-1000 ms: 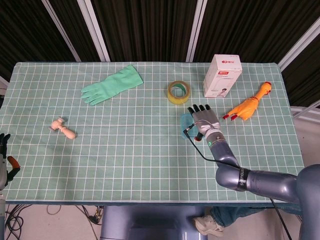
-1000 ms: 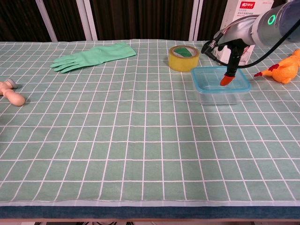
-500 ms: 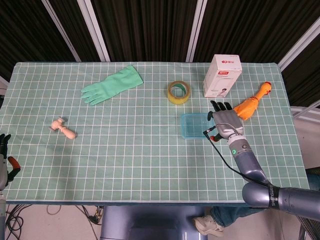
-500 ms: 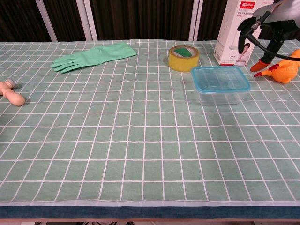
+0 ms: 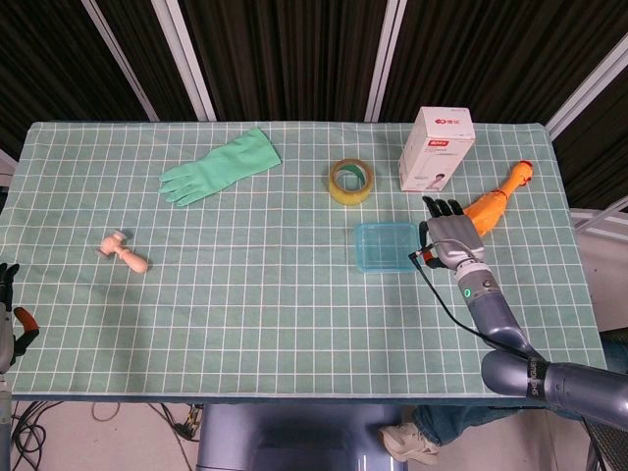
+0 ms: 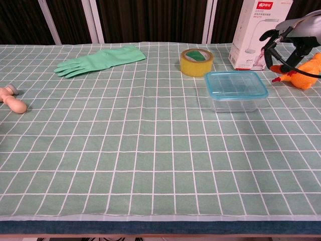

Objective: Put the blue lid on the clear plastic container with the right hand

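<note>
The clear plastic container (image 5: 387, 246) (image 6: 234, 98) stands right of the table's middle. The blue lid (image 5: 385, 238) (image 6: 235, 83) lies flat on its rim. My right hand (image 5: 451, 232) (image 6: 295, 36) hovers just right of the container, fingers stretched out and apart, holding nothing and clear of the lid. A black cable runs along its wrist. My left hand (image 5: 9, 306) shows only partly at the lower left edge of the head view, off the table, with nothing in it.
A yellow tape roll (image 5: 350, 181) (image 6: 196, 62) and a white box (image 5: 437, 147) (image 6: 257, 35) stand behind the container. An orange rubber chicken (image 5: 497, 201) (image 6: 306, 73) lies beside my right hand. A green glove (image 5: 221, 167) (image 6: 98, 60) and a wooden toy (image 5: 126, 253) (image 6: 11, 100) lie at the left.
My right hand has drawn off the lid and moved right, away from the container. The lid stays on the container. The left hand has not moved.
</note>
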Robot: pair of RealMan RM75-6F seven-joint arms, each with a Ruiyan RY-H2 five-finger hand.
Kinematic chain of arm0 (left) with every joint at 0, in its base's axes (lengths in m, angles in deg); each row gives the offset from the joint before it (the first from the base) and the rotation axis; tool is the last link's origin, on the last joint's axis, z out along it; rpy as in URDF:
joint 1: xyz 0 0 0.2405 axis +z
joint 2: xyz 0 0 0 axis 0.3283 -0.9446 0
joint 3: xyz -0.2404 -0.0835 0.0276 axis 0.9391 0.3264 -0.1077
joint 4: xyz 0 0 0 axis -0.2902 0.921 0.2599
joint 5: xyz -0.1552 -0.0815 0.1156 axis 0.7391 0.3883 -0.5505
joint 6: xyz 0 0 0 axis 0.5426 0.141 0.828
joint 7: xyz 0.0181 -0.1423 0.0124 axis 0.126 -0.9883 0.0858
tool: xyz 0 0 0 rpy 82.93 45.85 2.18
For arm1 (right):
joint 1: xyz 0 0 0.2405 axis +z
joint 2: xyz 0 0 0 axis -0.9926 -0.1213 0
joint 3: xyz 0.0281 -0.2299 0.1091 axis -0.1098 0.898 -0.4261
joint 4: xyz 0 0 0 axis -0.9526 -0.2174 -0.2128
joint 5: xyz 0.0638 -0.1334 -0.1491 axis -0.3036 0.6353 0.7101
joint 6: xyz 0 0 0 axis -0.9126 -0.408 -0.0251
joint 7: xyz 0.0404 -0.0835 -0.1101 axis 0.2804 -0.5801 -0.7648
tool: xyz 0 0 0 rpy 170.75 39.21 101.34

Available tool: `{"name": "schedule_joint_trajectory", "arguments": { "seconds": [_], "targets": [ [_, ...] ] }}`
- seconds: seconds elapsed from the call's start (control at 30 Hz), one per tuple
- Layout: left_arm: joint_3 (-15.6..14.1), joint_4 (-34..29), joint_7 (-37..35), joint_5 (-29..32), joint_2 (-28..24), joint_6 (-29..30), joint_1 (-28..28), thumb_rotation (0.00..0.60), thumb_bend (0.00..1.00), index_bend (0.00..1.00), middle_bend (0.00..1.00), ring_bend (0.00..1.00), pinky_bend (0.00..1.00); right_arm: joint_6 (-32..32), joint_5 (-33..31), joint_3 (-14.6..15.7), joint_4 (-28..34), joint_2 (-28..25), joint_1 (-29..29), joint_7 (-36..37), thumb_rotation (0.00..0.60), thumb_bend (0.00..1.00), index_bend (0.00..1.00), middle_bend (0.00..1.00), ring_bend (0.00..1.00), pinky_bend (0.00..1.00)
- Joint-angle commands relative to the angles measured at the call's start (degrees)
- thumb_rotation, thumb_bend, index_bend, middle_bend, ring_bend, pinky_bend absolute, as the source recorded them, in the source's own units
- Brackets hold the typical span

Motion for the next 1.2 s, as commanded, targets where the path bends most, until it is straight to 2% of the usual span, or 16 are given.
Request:
{"name": "schedule_joint_trajectory", "arguments": {
  "seconds": [0.03, 0.33, 0.67, 1.2],
  "targets": [
    [0.04, -0.05, 0.11, 0.12, 0.03, 0.0, -0.02, 0.6, 0.81, 0.07, 0.0, 0.0, 0.0, 1.28, 0.05, -0.09, -0.9, 0.33, -0.1, -0.21, 0.6, 0.49, 0.55, 0.0, 0.0, 0.0],
    [0.12, -0.08, 0.39, 0.39, 0.19, 0.13, -0.06, 0.6, 0.81, 0.07, 0.0, 0.0, 0.0, 2.09, 0.67, -0.69, -2.61, 1.23, -0.99, 0.17, 0.6, 0.49, 0.56, 0.0, 0.0, 0.0],
    [0.02, -0.05, 0.71, 0.43, 0.28, 0.11, -0.11, 0.6, 0.81, 0.07, 0.0, 0.0, 0.0, 2.48, 1.44, -1.22, -3.78, 2.45, -2.12, 1.01, 0.6, 0.49, 0.67, 0.0, 0.0, 0.0],
    [0.15, -0.17, 0.83, 1.17, 0.16, -0.23, -0.21, 0.6, 0.81, 0.07, 0.0, 0.0, 0.0, 3.55, 3.07, -2.42, -4.64, 6.0, -1.81, 0.38, 0.6, 0.49, 0.68, 0.0, 0.0, 0.0]
  ]
}}
